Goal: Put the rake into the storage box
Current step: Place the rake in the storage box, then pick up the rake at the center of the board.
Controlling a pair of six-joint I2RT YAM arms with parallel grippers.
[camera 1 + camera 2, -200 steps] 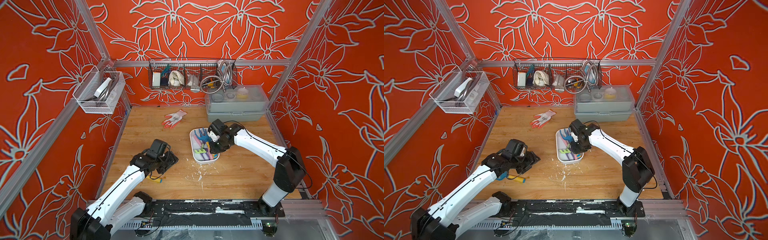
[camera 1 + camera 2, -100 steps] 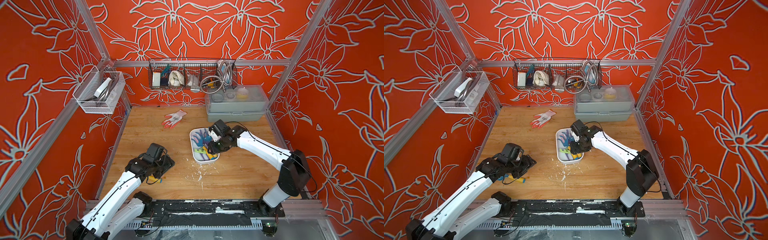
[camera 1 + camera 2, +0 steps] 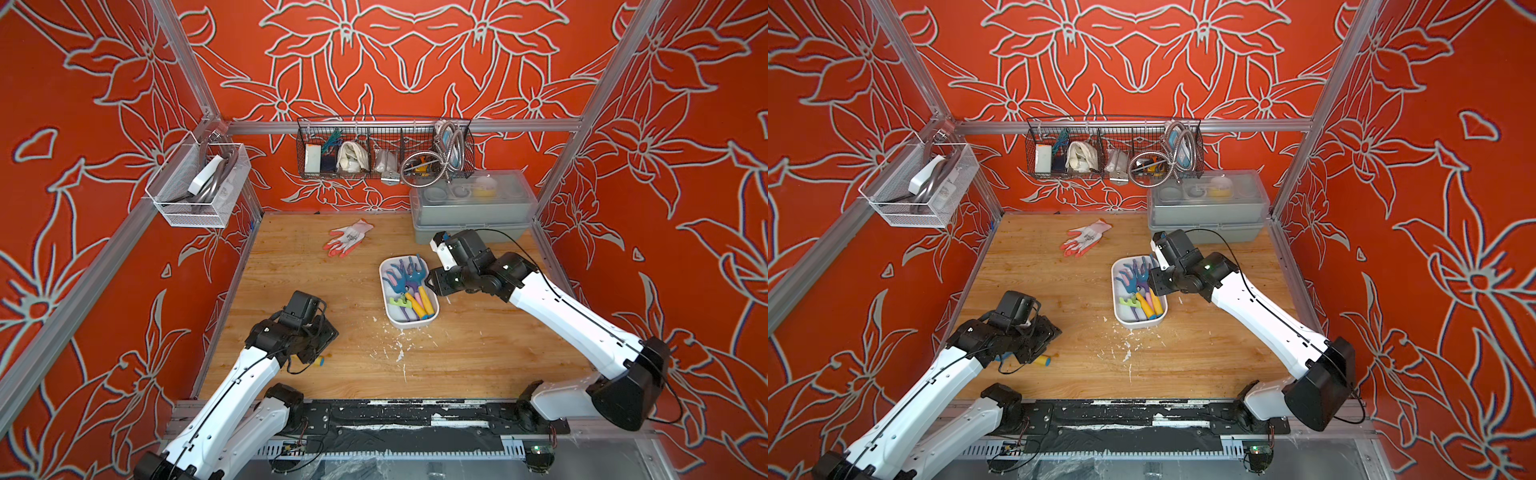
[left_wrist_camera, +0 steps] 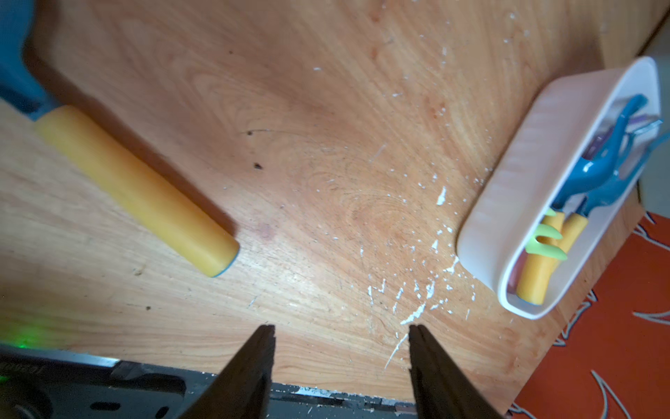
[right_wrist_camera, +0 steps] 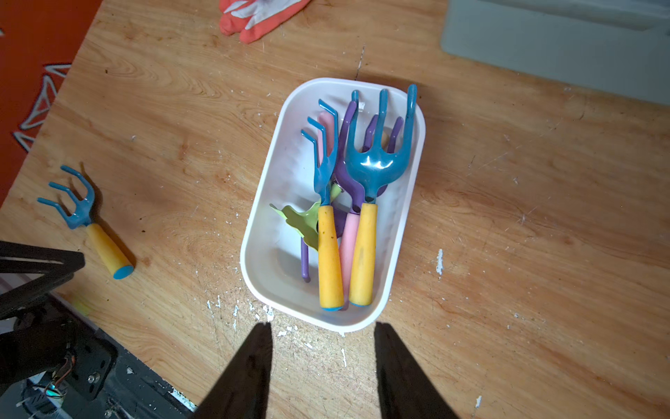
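right arm [image 3: 552, 309] has risen almost straight up above the storage box [image 3: 409, 327], having been low over the box a second ago. left arm [image 3: 249, 376] has drawn back toward the front left corner. right fingers [image 5: 255, 352] stand moderately apart with nothing between them. left fingers [image 4: 259, 350] are the same, empty, above bare wood.

one rake [image 5: 84, 217], blue head and yellow handle, lies flat on the bench near the front left corner. it is just beside the left arm and not between its fingers. the box sits about mid-bench, well apart from it, already heaped with other hand tools [image 5: 348, 232], a second blue rake [image 5: 326, 170] among them.

likely trouble:
- the handle is round and smooth, so a pinch that lands off-centre could roll it away or squirt it out.
- gripped near the butt, the head would probably sag and swing.
- the box is crowded, and the fork [image 5: 377, 163] already has tines up at the rim, so another rake dropped on the heap may hook, perch and tip out.
- the box looks light, so a nudge could slide it.
- the right arm above the box could block the left arm's path.
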